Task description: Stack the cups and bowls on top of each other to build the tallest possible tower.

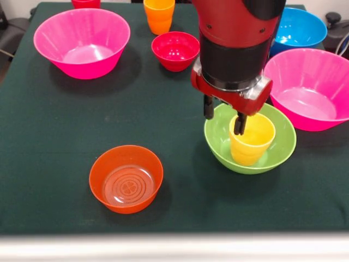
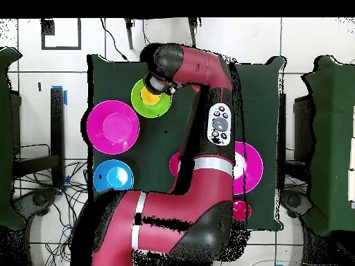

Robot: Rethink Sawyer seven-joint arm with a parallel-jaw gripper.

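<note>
A: Near edge of the table (image 1: pixel 49 207), the orange bowl (image 1: pixel 126 178) sits alone, upright, waiting.

B: Behind it, the gripper (image 1: pixel 224 119) hangs spread open over the yellow cup (image 1: pixel 251 138), one finger inside, cup standing in the lime-green bowl (image 1: pixel 250 138).

A: Risky: lifting off-line could snag the rim and tip it.

B: Beyond, pink bowl (image 1: pixel 311 87), crimson bowl (image 1: pixel 175 50), orange cup (image 1: pixel 159 15) crowd the far edge.

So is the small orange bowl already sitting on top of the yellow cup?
No, the orange bowl rests alone on the table, apart from the yellow cup, which stands upright inside the lime-green bowl.
</note>
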